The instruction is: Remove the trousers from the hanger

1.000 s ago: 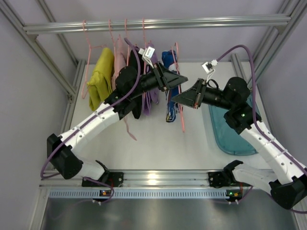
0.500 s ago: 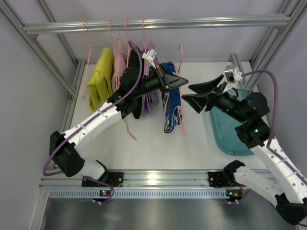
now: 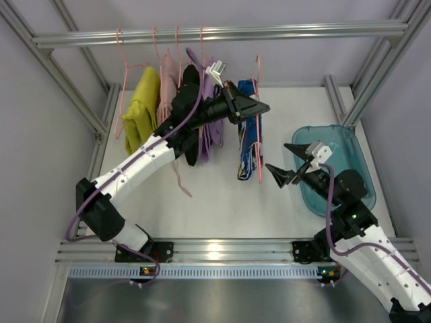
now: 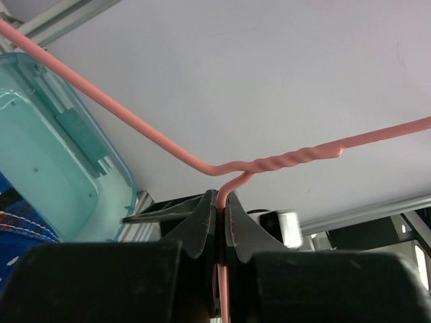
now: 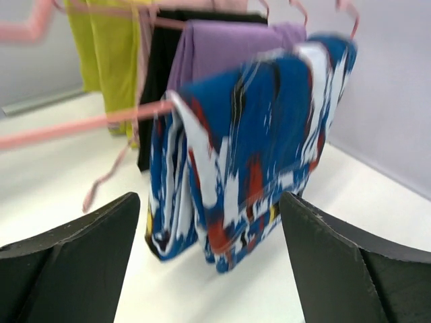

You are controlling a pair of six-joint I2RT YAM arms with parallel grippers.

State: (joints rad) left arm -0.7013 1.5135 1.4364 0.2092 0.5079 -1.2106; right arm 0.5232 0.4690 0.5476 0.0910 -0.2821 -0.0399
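Blue patterned trousers [image 3: 248, 131] hang folded over a pink hanger [image 3: 257, 81], held out to the right of the other clothes. My left gripper [image 3: 261, 108] is shut on the hanger's wire neck [image 4: 222, 195], just below the twisted part. My right gripper [image 3: 283, 160] is open and holds nothing. It sits right of and below the trousers, over the left edge of the teal tray [image 3: 343, 145]. In the right wrist view the trousers [image 5: 256, 134] hang blurred ahead, between the spread fingers [image 5: 74, 242], apart from them.
Yellow [image 3: 138, 114], pink [image 3: 167, 87], black and purple [image 3: 212, 138] garments hang on pink hangers from the metal rail [image 3: 222, 33] at the back left. A thin pink strap [image 3: 182, 182] dangles below them. Frame posts stand at both sides.
My right gripper opened wide and pulled back toward the near right, away from the hanger. My left gripper closed fully on the hanger and shifted it slightly right.
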